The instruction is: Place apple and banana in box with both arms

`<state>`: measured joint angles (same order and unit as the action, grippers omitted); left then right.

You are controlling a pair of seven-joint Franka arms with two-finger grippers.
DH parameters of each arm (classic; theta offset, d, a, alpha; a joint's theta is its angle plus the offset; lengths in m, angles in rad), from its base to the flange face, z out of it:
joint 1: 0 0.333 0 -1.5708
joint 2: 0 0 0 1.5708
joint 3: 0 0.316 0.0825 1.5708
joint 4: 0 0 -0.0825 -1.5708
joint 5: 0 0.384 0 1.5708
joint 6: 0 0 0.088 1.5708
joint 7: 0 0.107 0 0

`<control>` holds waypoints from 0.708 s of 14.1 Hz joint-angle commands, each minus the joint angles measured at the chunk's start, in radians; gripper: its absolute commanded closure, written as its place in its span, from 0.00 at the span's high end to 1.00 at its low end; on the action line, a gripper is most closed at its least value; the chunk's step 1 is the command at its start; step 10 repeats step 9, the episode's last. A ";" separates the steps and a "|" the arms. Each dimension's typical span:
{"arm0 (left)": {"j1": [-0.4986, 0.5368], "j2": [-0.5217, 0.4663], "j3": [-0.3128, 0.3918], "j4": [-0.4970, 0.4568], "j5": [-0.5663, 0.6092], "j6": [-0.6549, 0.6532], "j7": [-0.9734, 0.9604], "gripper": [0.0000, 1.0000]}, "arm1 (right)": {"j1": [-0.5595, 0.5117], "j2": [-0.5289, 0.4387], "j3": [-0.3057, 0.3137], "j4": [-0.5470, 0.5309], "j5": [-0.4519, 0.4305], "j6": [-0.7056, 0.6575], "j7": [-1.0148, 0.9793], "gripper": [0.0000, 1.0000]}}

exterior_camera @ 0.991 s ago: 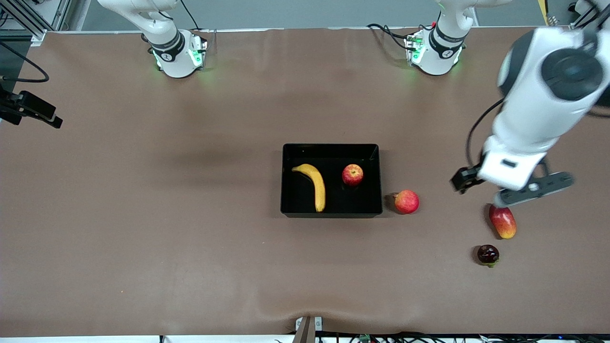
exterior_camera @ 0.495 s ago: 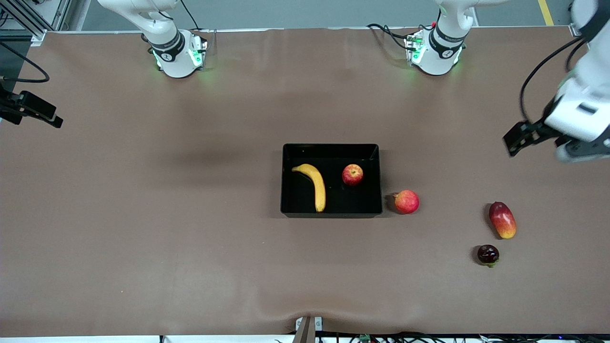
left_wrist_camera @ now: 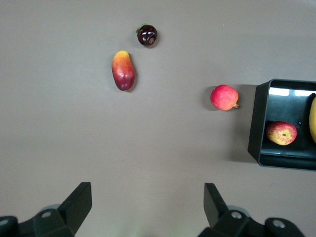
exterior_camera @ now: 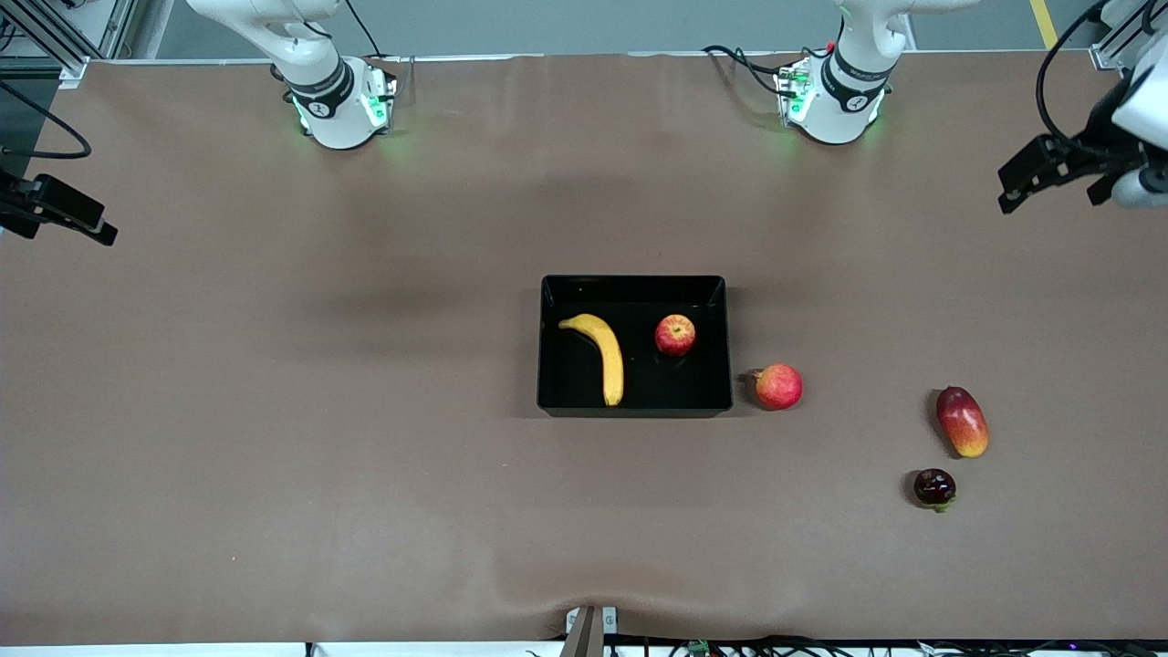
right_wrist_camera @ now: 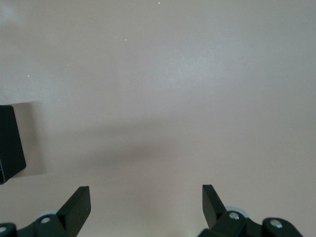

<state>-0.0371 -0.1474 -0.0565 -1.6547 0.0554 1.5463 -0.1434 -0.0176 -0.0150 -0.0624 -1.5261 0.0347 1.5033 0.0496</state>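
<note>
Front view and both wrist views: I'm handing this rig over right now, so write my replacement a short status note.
Left gripper: open, empty, up over the table's left-arm end.
Right gripper: open, empty, over bare table beside the box.
Banana and apple both lie in the box, apart.
Done: both fruits placed.
Left: nothing of the task. The pinkish-red fruit, mango and dark fruit sit outside.

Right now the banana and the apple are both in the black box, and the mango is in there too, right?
Not quite. The banana and apple lie in the box, but the front view shows the mango out on the table, toward the left arm's end.
</note>
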 commanded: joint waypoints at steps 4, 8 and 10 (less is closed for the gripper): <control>-0.007 -0.012 0.001 -0.002 -0.016 0.001 0.005 1.00 | -0.018 0.014 0.013 0.011 -0.010 0.002 -0.001 1.00; -0.009 0.006 -0.014 0.018 -0.022 -0.011 -0.012 1.00 | -0.015 0.014 0.013 0.011 -0.009 -0.002 -0.002 1.00; -0.007 0.008 -0.014 0.018 -0.022 -0.011 -0.012 1.00 | -0.018 0.014 0.013 0.009 -0.009 -0.003 -0.002 1.00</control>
